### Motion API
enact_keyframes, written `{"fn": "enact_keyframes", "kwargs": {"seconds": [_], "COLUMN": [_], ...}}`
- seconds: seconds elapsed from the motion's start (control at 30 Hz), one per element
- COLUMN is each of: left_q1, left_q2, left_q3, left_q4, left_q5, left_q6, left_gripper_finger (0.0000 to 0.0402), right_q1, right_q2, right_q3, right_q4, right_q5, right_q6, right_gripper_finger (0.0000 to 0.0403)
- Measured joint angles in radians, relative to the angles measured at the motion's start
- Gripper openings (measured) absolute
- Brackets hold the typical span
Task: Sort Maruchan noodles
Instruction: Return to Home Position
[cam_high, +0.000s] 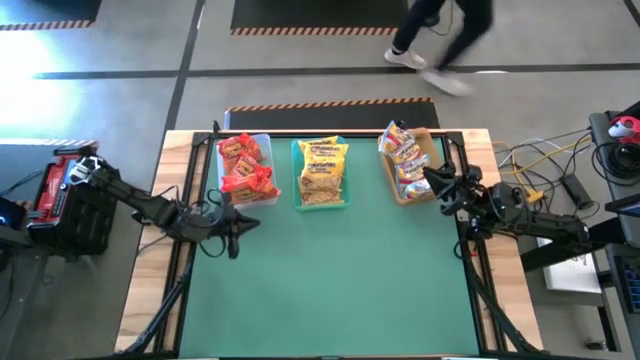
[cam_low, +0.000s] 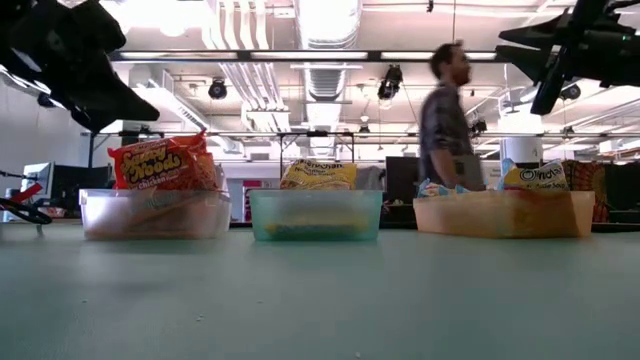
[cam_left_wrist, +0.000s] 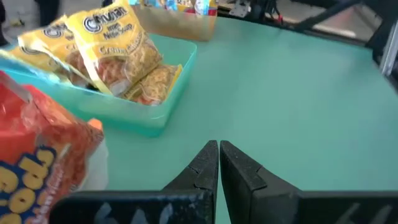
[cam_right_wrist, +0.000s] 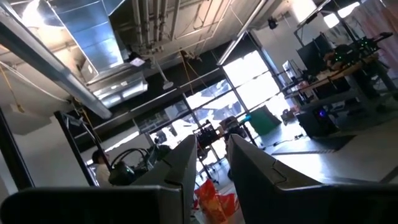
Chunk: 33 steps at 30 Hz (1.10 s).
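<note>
At the worktop's (cam_high: 330, 290) far edge, Maruchan noodles (cam_high: 322, 170) are held in the teal bin (cam_low: 315, 215) and other noodles in the clear bin (cam_low: 155, 215) and tan bin (cam_low: 505, 215) flanking it. Left of it the left pincer (cam_left_wrist: 219, 149) is pressed together; right of it, the right pincer (cam_right_wrist: 211, 146) slightly spread.

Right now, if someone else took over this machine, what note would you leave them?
Left gripper: fingers shut, empty, above the mat near the clear bin.
Right gripper: fingers open, empty, raised beside the tan bin.
Red packets in clear bin, yellow packets in teal bin, yellow-and-pink packets in tan bin.
Sorting looks done; left: park both arms.
</note>
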Motion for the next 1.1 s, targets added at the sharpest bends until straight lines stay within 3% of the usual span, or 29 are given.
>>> {"fn": "enact_keyframes", "kwargs": {"seconds": [0.33, 0.67, 0.93, 1.1], "left_q1": [0.000, 0.002, 0.027, 0.070], "left_q2": [-0.020, -0.349, -0.465, -0.533], "left_q3": [-0.079, -0.210, -0.217, -0.217], "left_q4": [-0.002, 0.005, 0.024, 0.024], "left_q5": [-0.001, 0.003, -0.004, -0.016], "left_q6": [0.059, 0.103, 0.256, 0.271], "left_gripper_finger": [0.0000, 0.0000, 0.0000, 0.0000], "right_q1": [0.000, 0.000, 0.000, 0.000], "right_q2": [0.002, 0.002, 0.003, 0.002], "right_q3": [0.000, 0.000, 0.000, 0.000], "right_q4": [-0.006, -0.006, -0.007, -0.007], "right_q5": [0.000, 0.000, 0.000, 0.000], "right_q6": [0.000, 0.000, 0.000, 0.000], "right_gripper_finger": [0.0084, 0.0084, 0.0084, 0.0084]}}
